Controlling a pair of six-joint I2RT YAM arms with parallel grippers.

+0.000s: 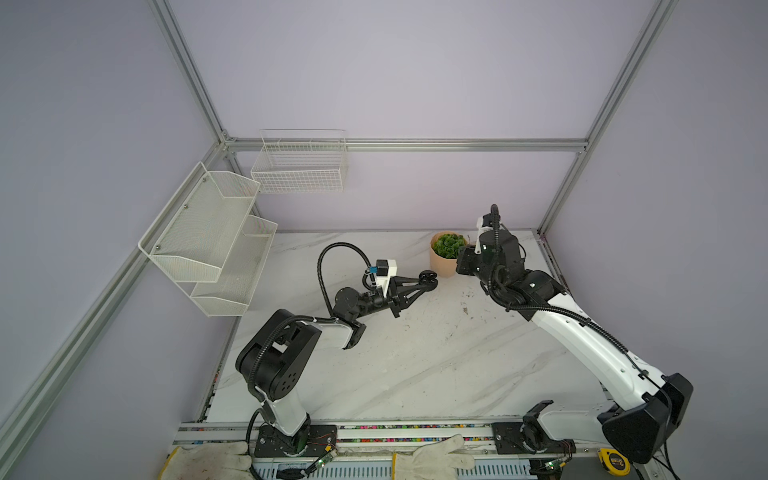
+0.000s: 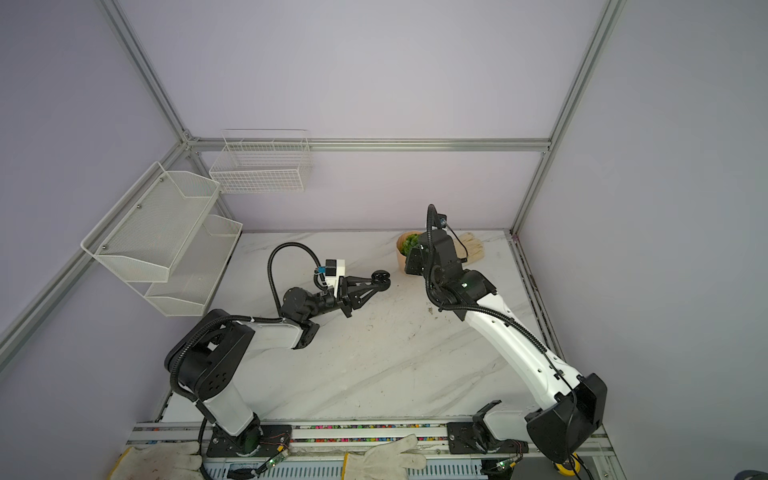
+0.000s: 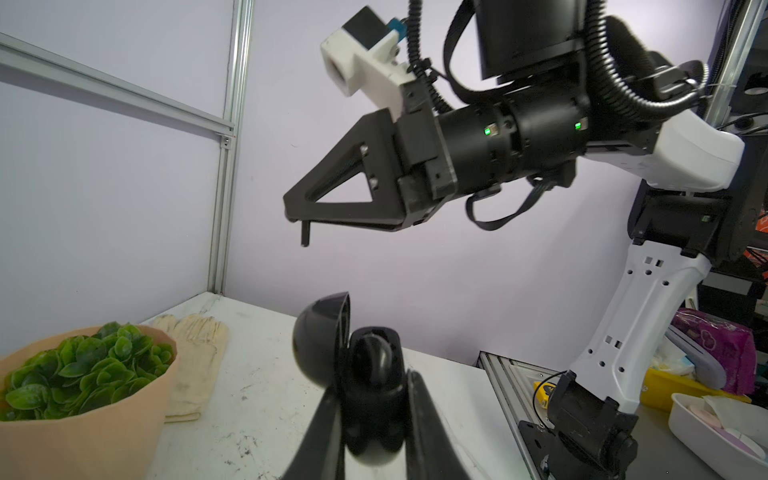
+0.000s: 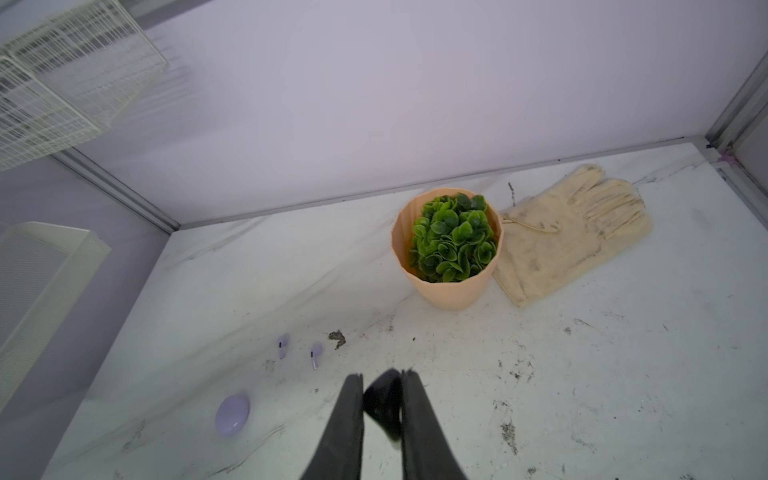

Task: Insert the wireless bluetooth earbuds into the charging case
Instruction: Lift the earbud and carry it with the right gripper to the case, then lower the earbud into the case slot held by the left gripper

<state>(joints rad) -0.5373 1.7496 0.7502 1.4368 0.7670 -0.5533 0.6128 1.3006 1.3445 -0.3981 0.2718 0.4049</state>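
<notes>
- The table (image 1: 415,365), a marble top, fills the lower middle of both top views.
- The right gripper (image 3: 293,216) has its jaws almost closed, pinching a black earbud (image 4: 384,401). In the left wrist view the earbud's stem hangs below the tips.
- The left gripper (image 1: 428,282) is at the centre of both top views, its jaws narrow and clamped on the base of the black case (image 3: 365,374).
- The glove (image 2: 471,247) lies flat at the table's far edge, touching the pot.
- The pot (image 1: 444,253), with a green plant, stands just right of centre in both top views, near the right gripper.
- The black case has its lid open. It is held clear of the table, below the right gripper's tips and apart from them.
- The lilac case (image 4: 232,415) is shut, on the table, off to one side of the right jaws.
- The two lilac earbuds (image 4: 283,345) lie side by side on the table, between the lilac case and the pot, just ahead of the right jaws and untouched.
- The debris bit (image 4: 337,338) lies just beside them.
</notes>
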